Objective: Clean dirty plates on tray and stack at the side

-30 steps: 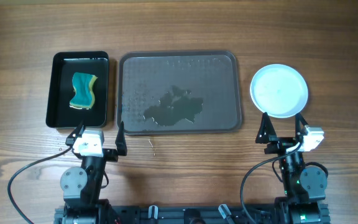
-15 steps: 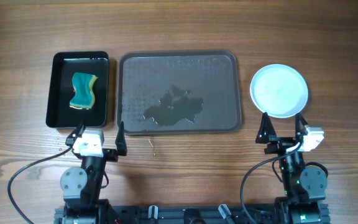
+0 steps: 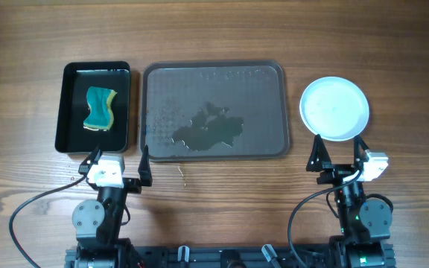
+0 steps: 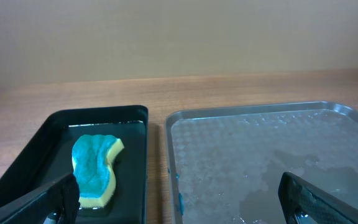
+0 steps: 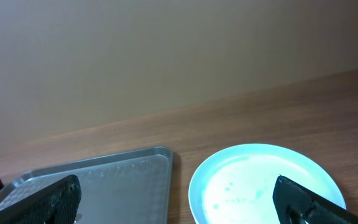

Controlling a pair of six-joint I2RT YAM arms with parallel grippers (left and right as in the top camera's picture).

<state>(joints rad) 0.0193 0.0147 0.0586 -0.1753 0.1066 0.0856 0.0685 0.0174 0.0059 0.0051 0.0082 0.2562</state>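
Note:
The large grey tray [image 3: 267, 82] lies in the middle of the table, wet, with a dark puddle at its centre and no plates on it; it shows in the left wrist view [image 4: 328, 124] and the right wrist view [image 5: 135, 162]. A pale blue plate [image 3: 334, 109] lies on the table to the right of the tray, also in the right wrist view [image 5: 260, 180]; whether other plates lie under it I cannot tell. My left gripper [image 3: 118, 158] is open and empty at the tray's near left corner. My right gripper [image 3: 338, 157] is open and empty just in front of the plate.
A small glossy black tray [image 3: 69, 112] stands left of the grey tray and holds a blue and yellow sponge [image 3: 100, 109], seen in the left wrist view too [image 4: 95, 165]. Both arm bases sit at the table's front edge.

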